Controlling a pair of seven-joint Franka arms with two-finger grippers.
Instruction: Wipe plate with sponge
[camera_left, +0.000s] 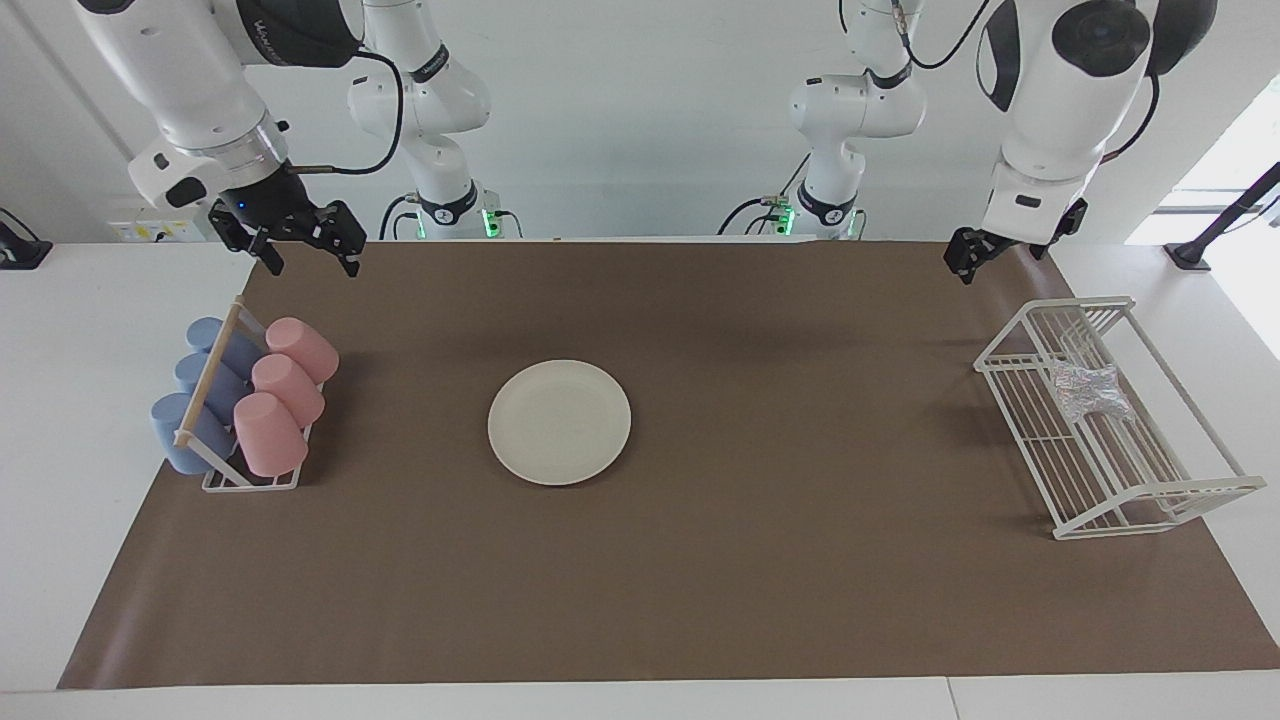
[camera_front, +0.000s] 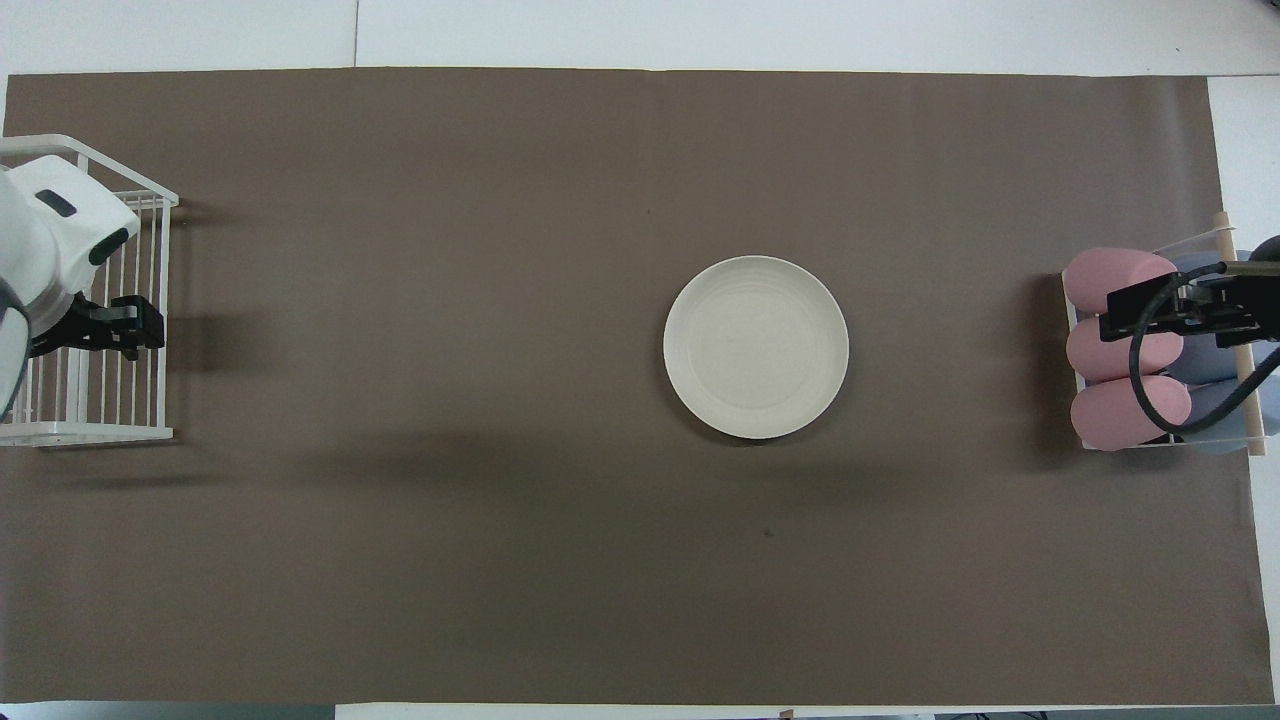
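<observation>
The cream-white plate (camera_left: 559, 422) lies flat on the brown mat near the table's middle, also in the overhead view (camera_front: 756, 346). The silvery-grey crinkled sponge (camera_left: 1085, 392) lies inside the white wire rack (camera_left: 1010, 362) at the left arm's end of the table; in the overhead view the left arm hides it. My left gripper (camera_left: 967, 268) hangs in the air by the rack, apart from the sponge, and shows over the rack (camera_front: 128, 326) from above. My right gripper (camera_left: 310, 260) is open and empty, raised over the cup rack (camera_front: 1190, 308).
A small rack of pink and blue cups (camera_left: 245, 400) lying on their sides stands at the right arm's end of the table, also seen from above (camera_front: 1125, 350). The brown mat (camera_left: 700, 580) covers most of the white table.
</observation>
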